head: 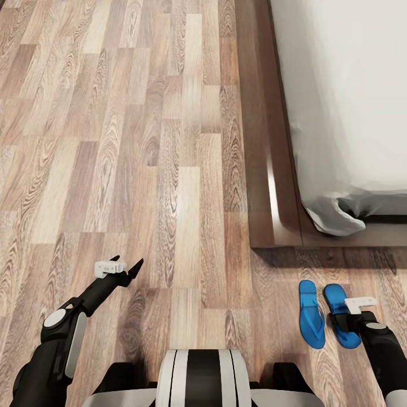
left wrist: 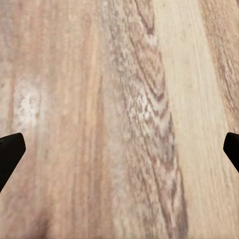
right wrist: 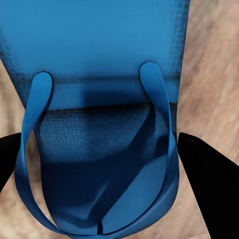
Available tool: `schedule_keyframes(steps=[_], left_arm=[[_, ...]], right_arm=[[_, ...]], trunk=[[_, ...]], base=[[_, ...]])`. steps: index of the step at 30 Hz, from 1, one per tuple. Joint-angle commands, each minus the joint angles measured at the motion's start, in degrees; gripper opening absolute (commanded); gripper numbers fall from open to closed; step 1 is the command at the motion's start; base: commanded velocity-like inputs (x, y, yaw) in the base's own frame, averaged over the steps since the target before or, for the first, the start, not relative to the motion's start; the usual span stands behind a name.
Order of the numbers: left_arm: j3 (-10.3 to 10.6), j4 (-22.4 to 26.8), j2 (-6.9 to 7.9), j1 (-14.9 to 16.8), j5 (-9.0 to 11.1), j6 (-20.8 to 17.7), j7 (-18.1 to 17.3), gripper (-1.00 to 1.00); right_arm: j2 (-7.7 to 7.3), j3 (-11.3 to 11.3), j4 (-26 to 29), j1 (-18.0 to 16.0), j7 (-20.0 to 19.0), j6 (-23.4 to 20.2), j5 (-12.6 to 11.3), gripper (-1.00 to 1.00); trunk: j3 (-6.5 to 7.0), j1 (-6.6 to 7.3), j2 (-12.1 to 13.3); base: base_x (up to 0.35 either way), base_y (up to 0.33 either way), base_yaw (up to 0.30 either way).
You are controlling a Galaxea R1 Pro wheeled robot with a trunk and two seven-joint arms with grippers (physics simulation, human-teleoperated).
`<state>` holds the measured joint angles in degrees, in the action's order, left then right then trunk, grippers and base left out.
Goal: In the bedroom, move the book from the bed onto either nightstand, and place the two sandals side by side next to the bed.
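The two sandals lay side by side on the wood-plank floor (head: 141, 141), heels toward the bed (head: 350, 96), just off the corner of its dark frame (head: 271, 186): the left sandal (head: 311, 312) lay free, and the right sandal (head: 339, 308) lay just beside it, partly covered by the right gripper (head: 346, 323). In the right wrist view that sandal (right wrist: 99, 64) sat directly below the camera, its strap (right wrist: 159, 114) looping between the two dark fingertips (right wrist: 201, 164), which stood partly closed on either side of it and gripped it. The left gripper (head: 129, 268) hung over bare planks well away from the pair, its fingers spread, with only wood grain between the tips (left wrist: 10, 149) in its wrist view. The book could not be seen on the part of the mattress in view. I judged the sandal step to be the one in hand and close to finished, since the pair already rested parallel and near the bed; whether the right gripper was releasing or just taking hold could not be told. If releasing, the next move called for lifting the right arm straight up, so the fingers would clear the strap without dragging the sandal out of line, and then turning to the book.
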<state>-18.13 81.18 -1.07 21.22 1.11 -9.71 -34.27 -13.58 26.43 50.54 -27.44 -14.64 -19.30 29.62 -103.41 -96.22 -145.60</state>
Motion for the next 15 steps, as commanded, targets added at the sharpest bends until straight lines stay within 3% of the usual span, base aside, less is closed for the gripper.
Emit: schedule_keyframes(steps=[1,5,6,15], left_arm=[[-0.15,0.03,-0.07,0.05,0.12,-0.48,-0.42,1.00],[-0.15,0.03,-0.07,0.05,0.12,-0.48,-0.42,1.00],[-0.15,0.03,-0.07,0.05,0.12,-0.48,-0.40,1.00],[-0.15,0.03,-0.07,0.05,0.12,-0.48,-0.41,1.00]], right_arm=[[0.04,0.18,-1.06,0.02,-0.48,5.59,0.20,-1.00],[0.04,0.19,-1.06,0.02,-0.48,5.66,0.20,-1.00],[0.04,0.20,-1.06,0.02,-0.48,5.66,0.20,1.00],[0.04,0.13,-1.06,0.02,-0.48,5.68,0.25,1.00]], trunk=[[-0.03,-0.01,-0.01],[-0.03,-0.01,-0.01],[-0.03,-0.01,-0.01],[-0.03,-0.01,-0.01]], base=[[0.000,0.000,0.000],[0.000,0.000,0.000],[0.000,0.000,0.000],[0.000,0.000,0.000]])
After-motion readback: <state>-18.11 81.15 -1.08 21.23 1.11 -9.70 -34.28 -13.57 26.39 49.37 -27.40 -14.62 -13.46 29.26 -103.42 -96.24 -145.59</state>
